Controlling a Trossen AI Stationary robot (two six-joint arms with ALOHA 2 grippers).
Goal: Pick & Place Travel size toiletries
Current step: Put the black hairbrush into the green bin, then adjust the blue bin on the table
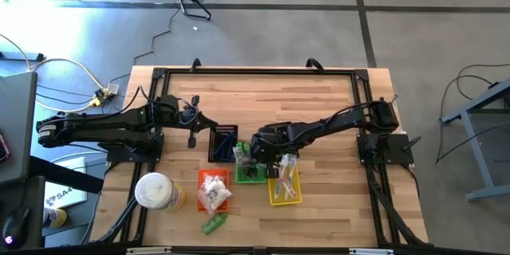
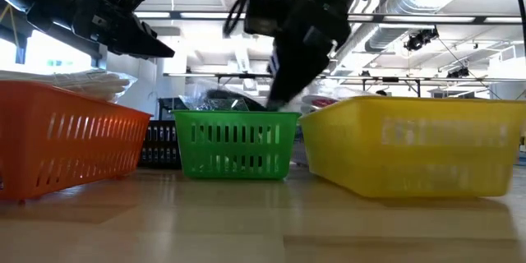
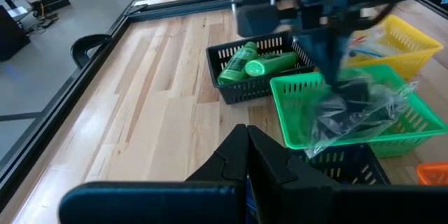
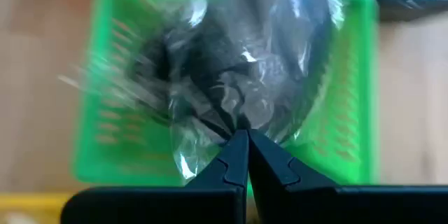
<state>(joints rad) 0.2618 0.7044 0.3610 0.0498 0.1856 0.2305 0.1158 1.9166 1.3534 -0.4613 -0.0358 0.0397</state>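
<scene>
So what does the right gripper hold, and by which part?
The right gripper pinches a clear-wrapped dark piece by the wrapper's edge, over the green basket.

a blurred clear wrapper (image 4: 238, 77) hides the dark piece inside it and much of the green basket (image 4: 112, 133).

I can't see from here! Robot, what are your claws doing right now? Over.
Right claw shut on clear-wrapped dark piece, over green basket. Left claw shut, empty, waiting off to the side. Nothing in the way.
</scene>
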